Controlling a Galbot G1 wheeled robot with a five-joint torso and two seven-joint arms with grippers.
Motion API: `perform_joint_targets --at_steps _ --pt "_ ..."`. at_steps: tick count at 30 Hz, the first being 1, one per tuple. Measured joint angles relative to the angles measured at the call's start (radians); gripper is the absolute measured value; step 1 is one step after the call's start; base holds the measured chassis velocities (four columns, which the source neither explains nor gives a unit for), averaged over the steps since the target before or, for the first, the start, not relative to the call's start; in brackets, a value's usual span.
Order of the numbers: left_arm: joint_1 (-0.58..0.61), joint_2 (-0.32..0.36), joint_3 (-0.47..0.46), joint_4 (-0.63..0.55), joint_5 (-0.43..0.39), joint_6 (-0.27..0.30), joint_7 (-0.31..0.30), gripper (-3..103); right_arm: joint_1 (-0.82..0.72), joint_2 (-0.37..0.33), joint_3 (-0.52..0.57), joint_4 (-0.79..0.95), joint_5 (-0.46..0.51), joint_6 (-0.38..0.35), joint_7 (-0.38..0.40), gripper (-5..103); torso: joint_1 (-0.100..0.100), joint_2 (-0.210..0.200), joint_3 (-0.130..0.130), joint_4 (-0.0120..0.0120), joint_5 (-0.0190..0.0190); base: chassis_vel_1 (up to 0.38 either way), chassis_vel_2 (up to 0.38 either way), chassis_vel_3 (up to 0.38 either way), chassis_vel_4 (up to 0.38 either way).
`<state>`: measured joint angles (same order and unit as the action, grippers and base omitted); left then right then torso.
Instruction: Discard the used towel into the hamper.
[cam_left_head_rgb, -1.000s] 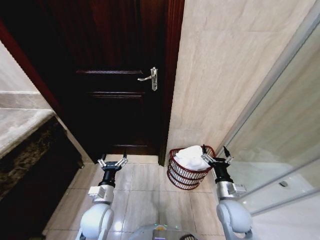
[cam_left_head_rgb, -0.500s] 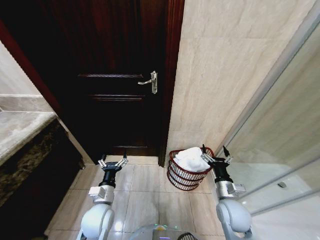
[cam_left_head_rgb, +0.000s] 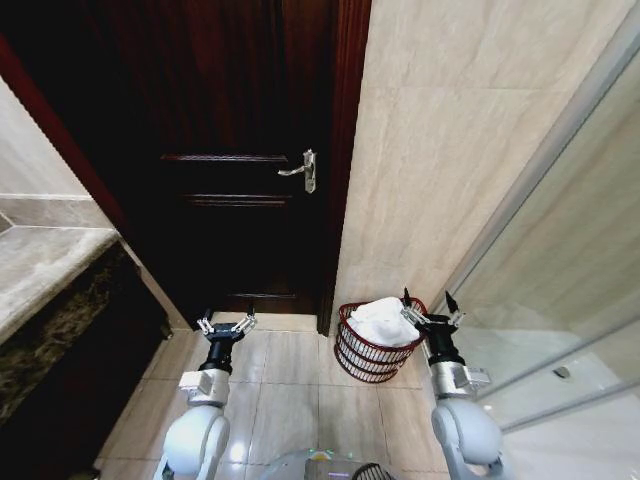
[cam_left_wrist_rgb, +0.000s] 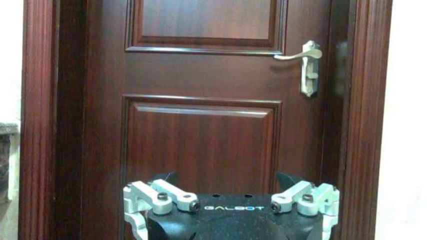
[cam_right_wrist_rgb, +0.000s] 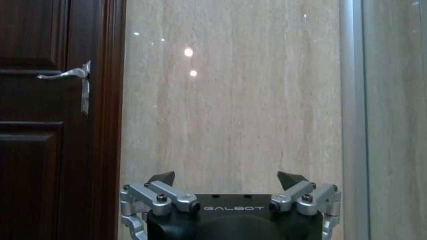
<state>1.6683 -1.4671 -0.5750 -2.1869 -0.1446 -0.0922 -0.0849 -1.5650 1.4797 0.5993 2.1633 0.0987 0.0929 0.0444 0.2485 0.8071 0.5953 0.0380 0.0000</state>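
White towel (cam_left_head_rgb: 383, 318) lying in hamper (cam_left_head_rgb: 372, 358), task apparently done; right pincer (cam_left_head_rgb: 432, 311) beside hamper and left pincer (cam_left_head_rgb: 226, 325) well apart from it, both spread, empty.

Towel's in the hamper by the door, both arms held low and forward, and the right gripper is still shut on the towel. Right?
Not quite. In the head view the white towel lies in the hamper beside the door, and both arms are low and forward. But the right gripper is open, fingers spread and empty, as the right wrist view confirms. The left gripper is open too.
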Motion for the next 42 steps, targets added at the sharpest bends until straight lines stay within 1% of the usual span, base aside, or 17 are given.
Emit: perform_joint_targets --at_steps 8,11,18,22,26,31,32,41,42 --pt "0.003 -0.004 -0.001 0.000 -0.002 -0.001 -0.004 100 0.004 -0.001 -0.006 0.000 -0.003 -0.002 0.001 100 0.013 0.029 0.015 0.0002 0.0000 0.000 0.000 0.000 0.000" --pt "0.004 -0.007 -0.002 0.000 -0.002 -0.002 -0.005 100 0.004 -0.004 -0.006 0.000 -0.003 -0.002 0.001 100 0.021 0.047 0.025 0.0001 0.0000 0.000 0.000 0.000 0.000" --pt "0.006 -0.010 -0.002 -0.002 0.000 -0.003 -0.005 100 0.004 -0.004 -0.005 0.000 -0.002 -0.002 0.001 100 0.031 0.069 0.037 0.0001 0.0000 0.000 0.000 0.000 0.000" --pt "0.007 -0.010 -0.002 -0.006 0.005 -0.003 -0.004 100 0.000 -0.002 -0.001 0.001 0.000 0.000 0.001 100 0.044 0.099 0.054 0.0001 0.0000 0.000 0.000 0.000 0.000" --pt "0.007 -0.010 -0.001 -0.006 0.007 -0.003 -0.004 100 -0.005 -0.002 0.001 0.001 0.001 0.002 0.000 100 0.049 0.111 0.062 0.0001 0.0000 0.000 0.000 0.000 0.000" --pt "0.007 -0.009 0.002 -0.007 0.009 -0.002 -0.003 100 -0.012 -0.001 -0.001 0.004 0.001 0.006 -0.001 100 0.063 0.140 0.077 0.0001 0.0000 0.000 0.000 0.000 0.000" --pt "0.007 -0.009 0.002 -0.007 0.009 -0.002 -0.003 100 -0.012 -0.001 -0.001 0.004 0.001 0.006 -0.001 100 0.063 0.140 0.077 0.0001 0.0000 0.000 0.000 0.000 0.000" --pt "0.005 -0.009 0.007 -0.009 0.019 0.002 -0.001 100 -0.007 -0.002 -0.002 0.004 0.001 0.004 -0.001 100 0.083 0.187 0.104 0.0001 0.0000 0.000 0.000 0.000 0.000" --pt "0.005 -0.009 0.007 -0.009 0.019 0.002 -0.001 100 -0.007 -0.002 -0.002 0.004 0.001 0.004 -0.001 100 0.083 0.187 0.104 0.0001 0.0000 0.000 0.000 0.000 0.000"
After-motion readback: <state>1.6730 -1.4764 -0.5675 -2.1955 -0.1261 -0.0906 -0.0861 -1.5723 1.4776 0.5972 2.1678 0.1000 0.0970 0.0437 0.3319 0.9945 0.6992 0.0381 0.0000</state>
